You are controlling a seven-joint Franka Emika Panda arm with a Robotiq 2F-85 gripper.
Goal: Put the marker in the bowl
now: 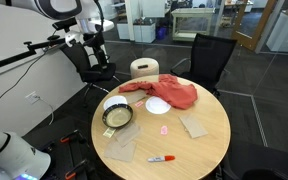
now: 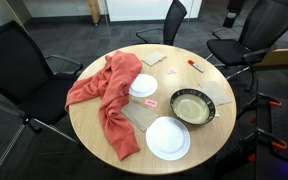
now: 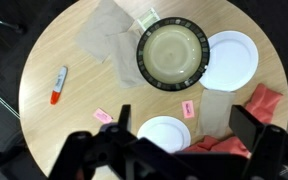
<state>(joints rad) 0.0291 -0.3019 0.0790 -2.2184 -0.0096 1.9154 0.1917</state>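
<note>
Presently hovering high, gripper (image 3: 184, 130) jaws spread wide, holding nothing. Reaching step: marker (image 3: 59, 85) untouched, well apart from bowl (image 3: 170, 52). Next: shift over marker, descend, straddle it, close.

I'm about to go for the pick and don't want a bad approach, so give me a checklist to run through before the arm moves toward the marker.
1. Pincer open and empty: ok, jaws spread wide, nothing between them.
2. Marker free to grasp: ok, it lies flat and alone on bare table near the edge.
3. Bowl ready to receive: ok, upright, looks empty.
4. Pincer lined up over the marker: not ok, it hangs high with the marker off to one side in the wrist view.
5. Red cloth clear of the marker: ok, they lie well apart.
</note>
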